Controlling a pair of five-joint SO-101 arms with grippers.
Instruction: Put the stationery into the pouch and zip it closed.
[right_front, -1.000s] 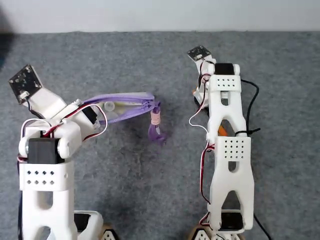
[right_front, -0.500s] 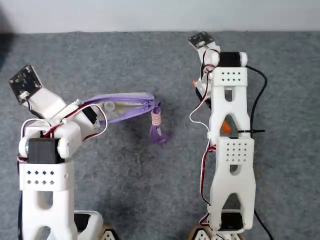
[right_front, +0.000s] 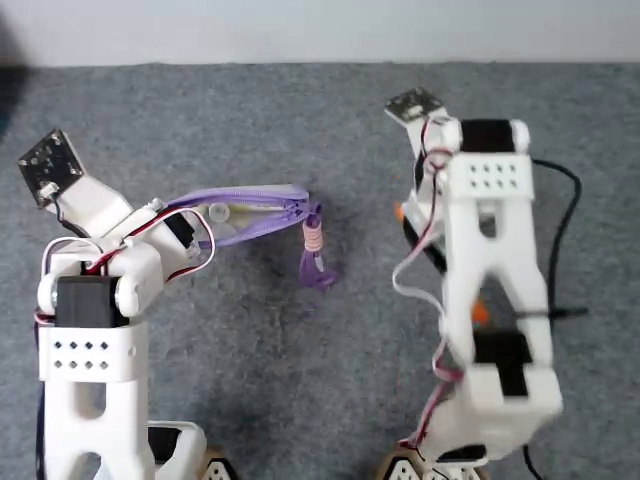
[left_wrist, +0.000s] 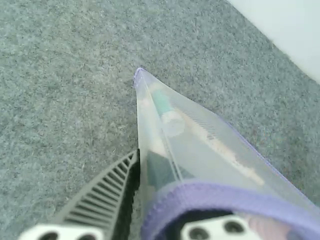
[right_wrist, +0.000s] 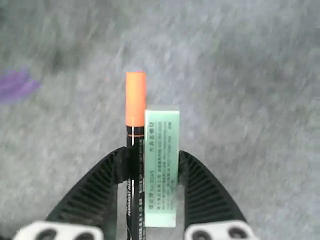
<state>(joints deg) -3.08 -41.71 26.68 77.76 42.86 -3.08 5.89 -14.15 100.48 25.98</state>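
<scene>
Now the right gripper (right_wrist: 150, 162) pinches an orange-capped black marker (right_wrist: 135, 100) and green block eraser (right_wrist: 161, 150) side by side, off the free end of the clear purple-edged pouch (right_front: 250, 212); the left gripper (left_wrist: 145, 170) clamps its other end.

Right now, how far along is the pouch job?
Done: some items already show through the pouch, held by the left gripper. In hand: the right gripper is shut on an orange-capped marker and a green eraser, apart from the pouch. Left: get both in, then zip.
</scene>
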